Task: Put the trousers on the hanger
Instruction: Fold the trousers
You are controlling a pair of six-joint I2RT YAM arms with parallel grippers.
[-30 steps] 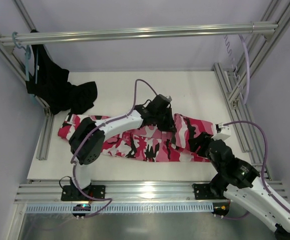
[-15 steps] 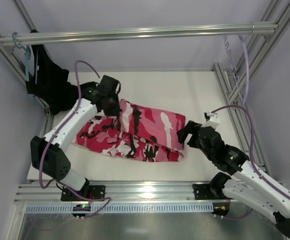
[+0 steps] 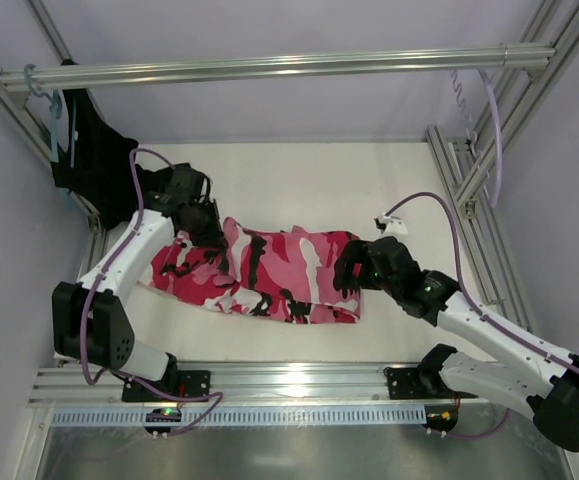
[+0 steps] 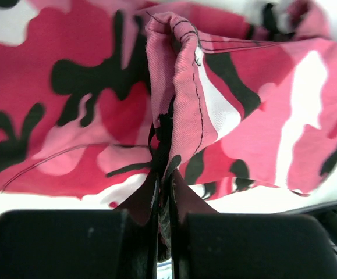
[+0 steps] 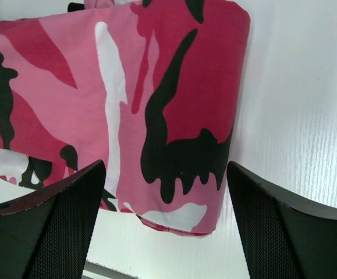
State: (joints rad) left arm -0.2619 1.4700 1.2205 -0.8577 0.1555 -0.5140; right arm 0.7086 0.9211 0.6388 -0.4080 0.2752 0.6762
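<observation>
Folded since before, trousers (image 3: 289, 275) pinched by left tool (image 4: 163, 174); right tool (image 5: 165, 174) spread.

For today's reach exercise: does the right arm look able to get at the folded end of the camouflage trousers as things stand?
Probably yes: the right gripper stands open right at the fold of the camouflage trousers, and nothing lies between them.

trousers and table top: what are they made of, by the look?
trousers: woven cloth, likely cotton twill, matte; fine diagonal weave and stitched seam show in the left wrist view. table top: white sheet, maybe corrugated plastic or laminate, slight sheen; fine parallel ribs in the right wrist view.
</observation>
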